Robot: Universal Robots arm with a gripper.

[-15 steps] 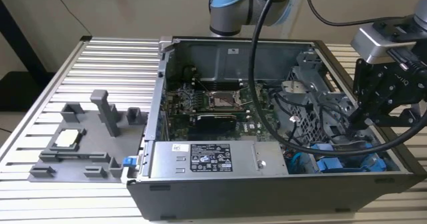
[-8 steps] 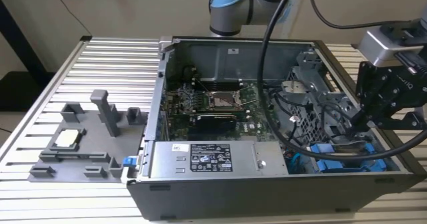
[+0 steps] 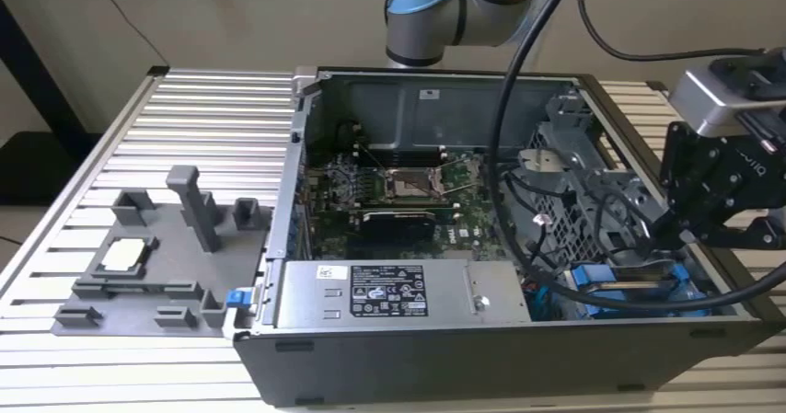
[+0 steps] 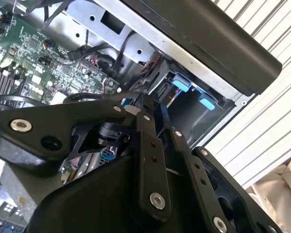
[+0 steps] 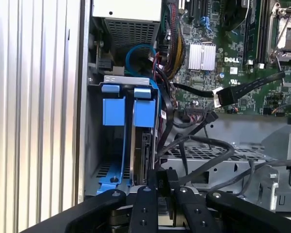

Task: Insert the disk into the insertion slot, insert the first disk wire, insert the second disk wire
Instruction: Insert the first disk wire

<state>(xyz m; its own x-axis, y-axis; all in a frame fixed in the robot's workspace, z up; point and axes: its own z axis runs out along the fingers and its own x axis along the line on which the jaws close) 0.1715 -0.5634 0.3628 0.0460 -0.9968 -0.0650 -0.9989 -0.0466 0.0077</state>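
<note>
- Exterior view: a ribbed aluminium table [image 3: 184, 109] carries an open computer case [image 3: 491, 358], and a plain pale wall [image 3: 246, 17] stands behind
- On the exterior view's left, a grey fixture tray [image 3: 147, 275] lies on the table beside the case; the arm [image 3: 443, 8] rises behind it
- The gripper [image 3: 687, 238] reaches into the case's corner on the exterior view's right, just above the disk [image 3: 602, 293], whose blue carrier sits in the insertion slot [image 3: 724, 301] beside the power supply [image 3: 387, 293]
- Second wrist view: the gripper [image 4: 143, 109] hangs over the slot [image 4: 194, 114], where two blue tabs [image 4: 182, 86] show; table ribs [image 4: 266, 121] run beyond the case wall, and crumpled pale material [image 4: 286, 179] lies past them
- First wrist view: the gripper [image 5: 160, 177] has its fingers closed on a black cable connector, close to the seated disk [image 5: 144, 145], which stands on edge inside the slot [image 5: 94, 145]
- Black cables [image 5: 199, 150] cross near the motherboard [image 5: 242, 73]; the table [image 5: 34, 121] flanks the case
</note>
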